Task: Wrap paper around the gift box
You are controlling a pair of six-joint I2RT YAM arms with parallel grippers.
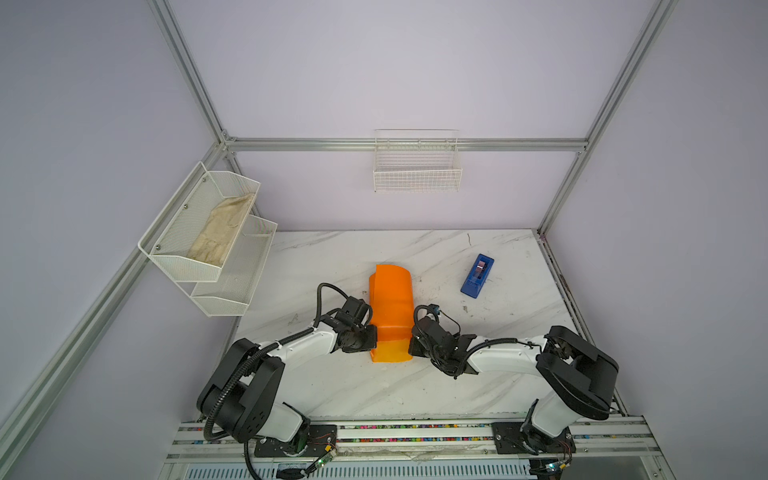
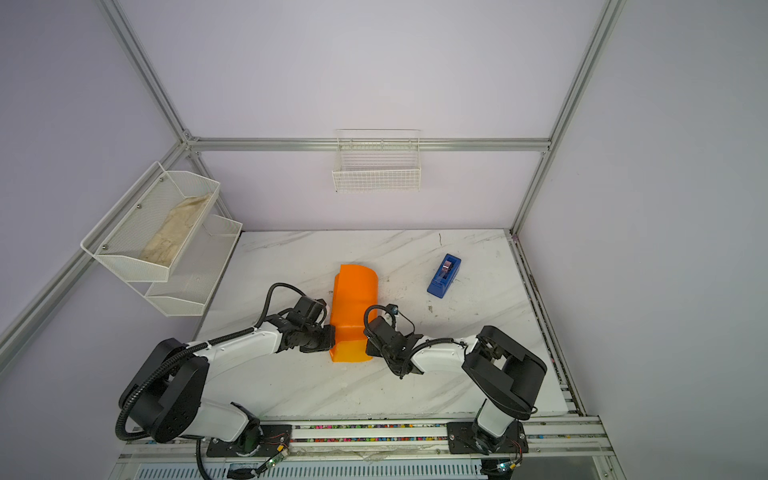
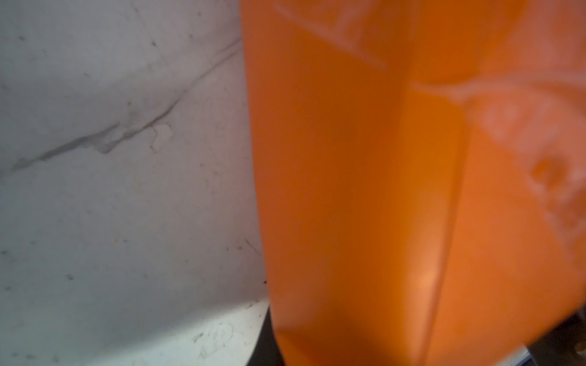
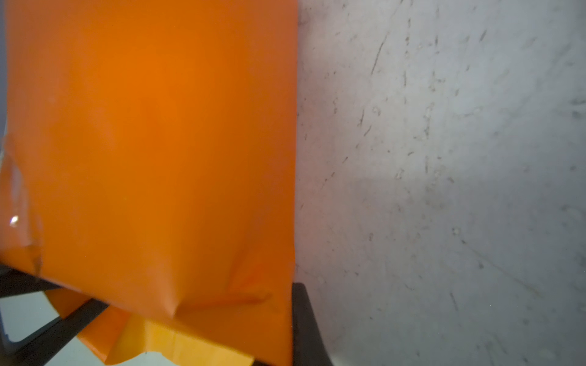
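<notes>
Well, starting on your left, the beige cloth [image 1: 222, 235] lies in the wall rack [image 1: 187, 268], out of play. Your left pincer [image 1: 374, 338] is pressed together at the left edge of the paper [image 1: 390, 307], seemingly pinching it so the fold cannot spring open. The paper arches over the middle of the worktop [image 1: 332, 386] like a tunnel. The gift box is hidden, and I judge it sits under that arch. Your right pincer [image 1: 412, 347] is likewise pressed together on the paper's right edge, bracing the opposite side. Farther right, the blue tape dispenser [image 1: 477, 276] waits well apart, probably for sealing the seam
</notes>
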